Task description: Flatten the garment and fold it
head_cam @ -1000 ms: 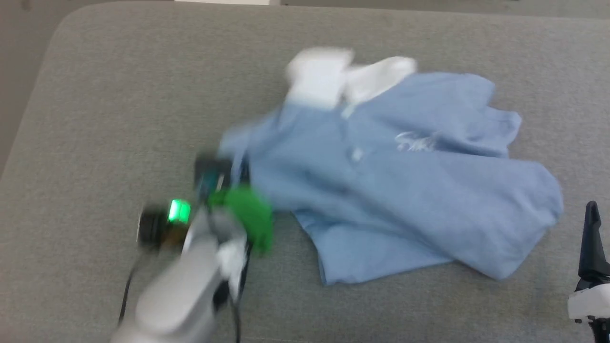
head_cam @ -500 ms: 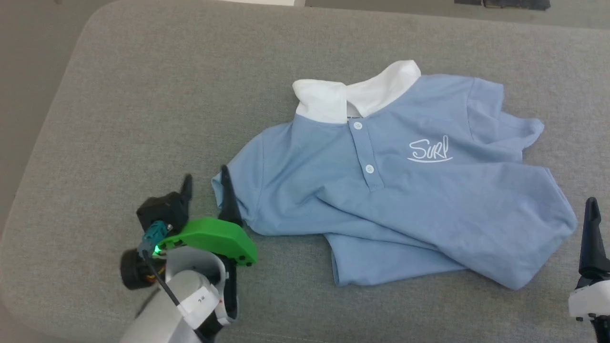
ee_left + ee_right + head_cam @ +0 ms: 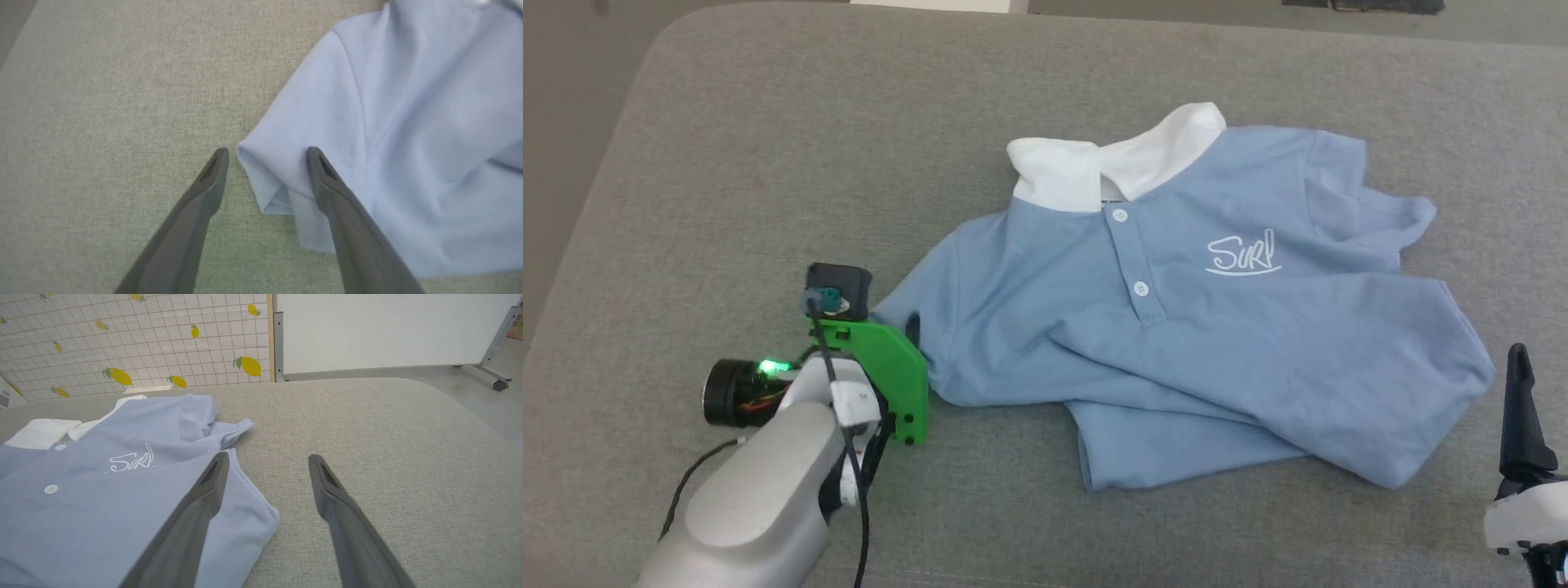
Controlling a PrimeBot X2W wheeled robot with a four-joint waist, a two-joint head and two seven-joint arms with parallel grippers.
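Two grippers, fingers spread, holding nothing. Left gripper straddles the corner of a sleeve of the shirt, which lies front up, partly crumpled, on the grey cushion; right gripper hovers just beside its opposite edge.

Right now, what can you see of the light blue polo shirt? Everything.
The light blue short-sleeved knit polo shirt lies front-up on the grey fabric cushion, not yet flat. It has a white collar, two white buttons on the placket and a white script logo on the chest. The lower body is folded diagonally over itself; the sleeve on the robot's right is bunched. The other sleeve's cuff sits between the open fingers of the left end effector; nothing grips it.
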